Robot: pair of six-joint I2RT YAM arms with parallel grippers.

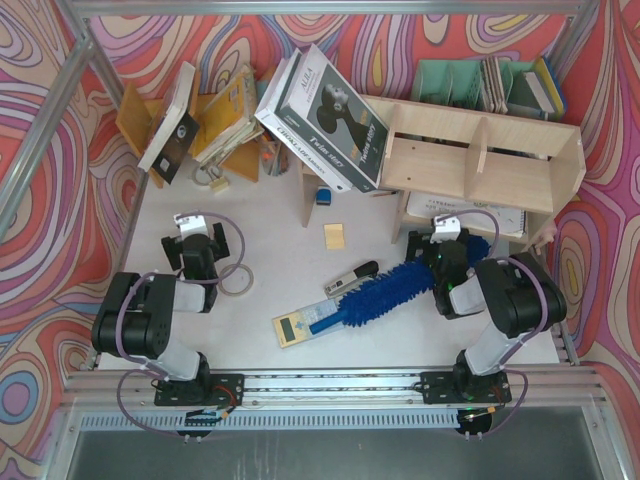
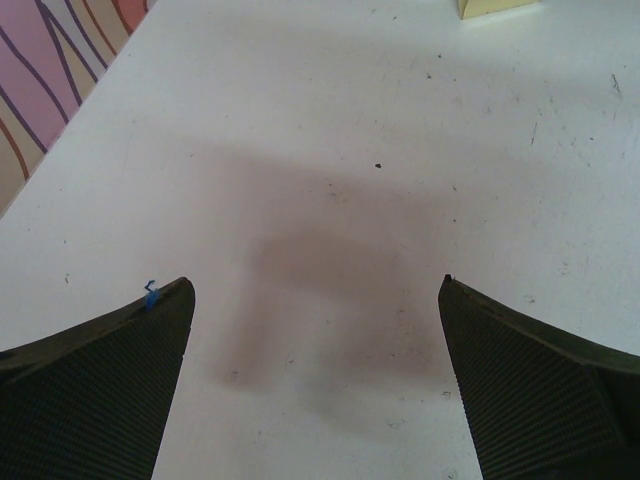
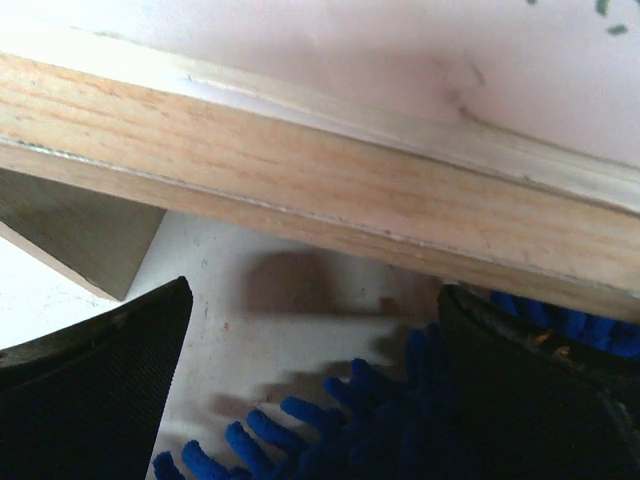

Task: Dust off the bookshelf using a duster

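The bookshelf (image 1: pixel 470 150) is a pale plywood unit lying at the back right; one of its boards (image 3: pixel 330 190) crosses the right wrist view. The blue fluffy duster (image 1: pixel 390 290) lies slanted on the table, its slim handle toward the lower left and its head toward the shelf. My right gripper (image 1: pixel 447 232) stands open over the far end of the head. Blue fibres (image 3: pixel 400 420) lie between its jaws (image 3: pixel 315 300), against the right finger. My left gripper (image 1: pixel 195 225) is open above bare table (image 2: pixel 320 200), a blue fluff scrap on its left fingertip (image 2: pixel 150 295).
An orange-brown book rack (image 1: pixel 150 120) with leaning books stands at the back left. A large black-and-white book (image 1: pixel 325 115) leans on the shelf. Green file holders (image 1: pixel 470 80) stand behind. A yellow note (image 1: pixel 334 235), a stapler-like tool (image 1: pixel 352 277) and a yellowish flat device (image 1: pixel 300 325) lie mid-table.
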